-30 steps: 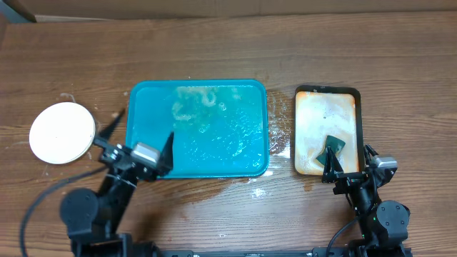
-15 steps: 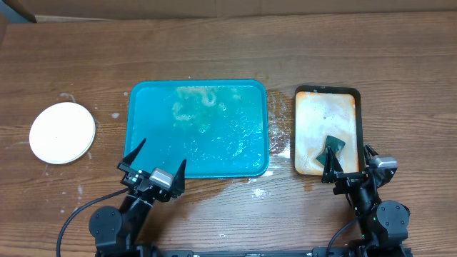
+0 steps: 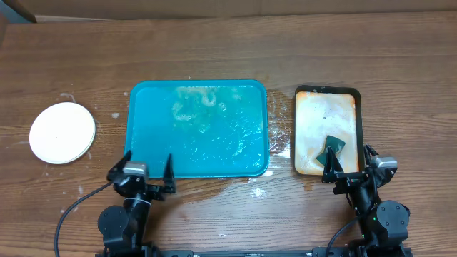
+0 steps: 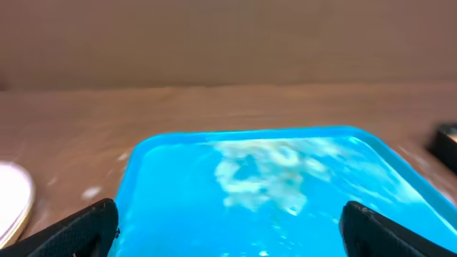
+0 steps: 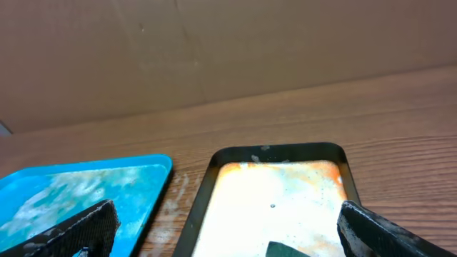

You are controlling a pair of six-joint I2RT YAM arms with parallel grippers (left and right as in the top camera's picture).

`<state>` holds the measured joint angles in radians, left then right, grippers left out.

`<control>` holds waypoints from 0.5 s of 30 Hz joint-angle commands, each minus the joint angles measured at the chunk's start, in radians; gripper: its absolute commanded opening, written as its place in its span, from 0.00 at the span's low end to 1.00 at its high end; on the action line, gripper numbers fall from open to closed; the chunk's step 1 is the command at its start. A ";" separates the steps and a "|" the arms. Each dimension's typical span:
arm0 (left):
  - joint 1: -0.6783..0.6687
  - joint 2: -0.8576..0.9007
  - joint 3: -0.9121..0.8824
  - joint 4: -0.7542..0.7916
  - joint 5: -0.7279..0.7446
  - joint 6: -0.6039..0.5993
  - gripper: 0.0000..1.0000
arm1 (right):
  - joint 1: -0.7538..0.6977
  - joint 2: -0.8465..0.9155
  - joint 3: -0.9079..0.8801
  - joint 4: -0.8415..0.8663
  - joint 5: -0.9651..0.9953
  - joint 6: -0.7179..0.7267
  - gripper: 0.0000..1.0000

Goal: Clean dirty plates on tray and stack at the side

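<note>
Overhead: clean plates (image 3: 62,133) stacked left of left gripper (image 3: 148,158), empty tray (image 3: 198,84) ahead; this and right gripper (image 3: 348,153) spread apart; seemingly done.

You've got a matt wood-grain table (image 3: 214,43), glossy teal plastic tray (image 3: 153,143) with soapy wet film, smooth pale plates (image 3: 62,132), black-rimmed small tray (image 3: 327,89) wet and shiny
</note>
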<state>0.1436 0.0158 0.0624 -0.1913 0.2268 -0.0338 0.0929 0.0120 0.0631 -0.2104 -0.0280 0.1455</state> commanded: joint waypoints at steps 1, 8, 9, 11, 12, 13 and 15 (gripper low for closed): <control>0.002 -0.013 -0.003 -0.013 -0.213 -0.131 1.00 | -0.003 -0.008 -0.002 0.005 0.008 0.005 1.00; 0.002 -0.013 -0.003 -0.014 -0.233 -0.051 1.00 | -0.003 -0.008 -0.002 0.005 0.008 0.005 1.00; 0.002 -0.013 -0.003 -0.014 -0.233 -0.051 1.00 | -0.003 -0.008 -0.002 0.005 0.008 0.005 1.00; 0.002 -0.013 -0.003 -0.014 -0.227 -0.051 1.00 | -0.003 -0.008 -0.002 0.005 0.008 0.005 1.00; 0.002 -0.013 -0.003 -0.013 -0.225 -0.052 1.00 | -0.003 -0.008 -0.002 0.005 0.008 0.005 1.00; 0.002 -0.013 -0.003 -0.011 -0.226 -0.052 1.00 | -0.003 -0.008 -0.002 0.005 0.008 0.005 1.00; 0.002 -0.012 -0.003 -0.011 -0.227 -0.052 1.00 | -0.003 -0.008 -0.002 0.005 0.009 0.005 1.00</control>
<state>0.1436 0.0158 0.0624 -0.2016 0.0174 -0.1017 0.0929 0.0120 0.0631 -0.2104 -0.0257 0.1455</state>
